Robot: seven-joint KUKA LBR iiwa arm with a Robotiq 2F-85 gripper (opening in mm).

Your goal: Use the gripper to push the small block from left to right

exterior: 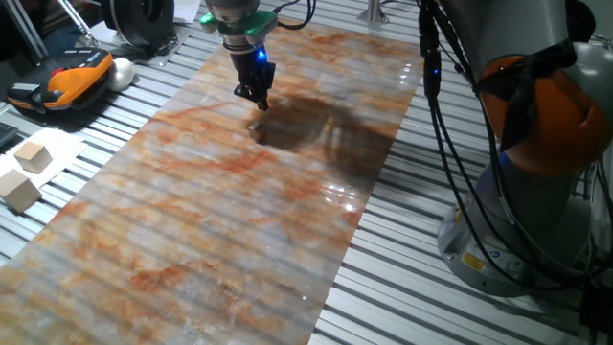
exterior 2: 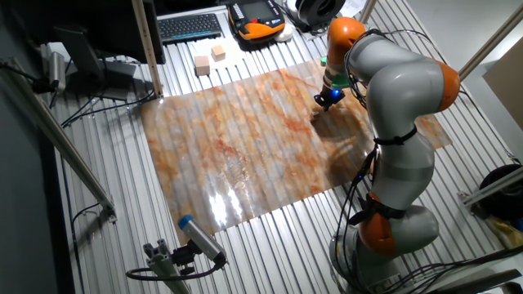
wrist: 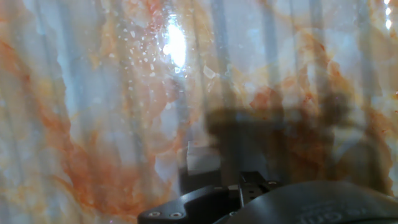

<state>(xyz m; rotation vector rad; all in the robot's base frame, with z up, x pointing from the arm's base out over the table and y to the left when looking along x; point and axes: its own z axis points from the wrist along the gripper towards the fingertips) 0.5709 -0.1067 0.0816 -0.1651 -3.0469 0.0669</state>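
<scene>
Claw: the gripper hangs low over the far part of the marbled mat, its black fingers drawn to a narrow point, a blue light and a green ring above them; whether the fingers are pressed together or slightly apart I cannot tell; it holds nothing that shows.
Small block: the small block appears in the hand view as a pale square face just ahead of the gripper body, on the mat at the edge of a dark shadow; touching the fingers or just clear of them, I cannot tell; in the fixed views it shows on the mat just below the claw.
Surface: the mat, white with orange-red veining, lies on a table of ribbed metal slats; glare shows on its glossy face.
Room: two larger pale wooden blocks sit off the mat's edge on white paper; an orange and black handheld pendant lies beyond them; a keyboard sits at the far edge in the other fixed view; the grey and orange arm bends over the mat.
Hidden: the fingertips are out of sight in the hand view; only the dark gripper body fills its lower edge.
</scene>
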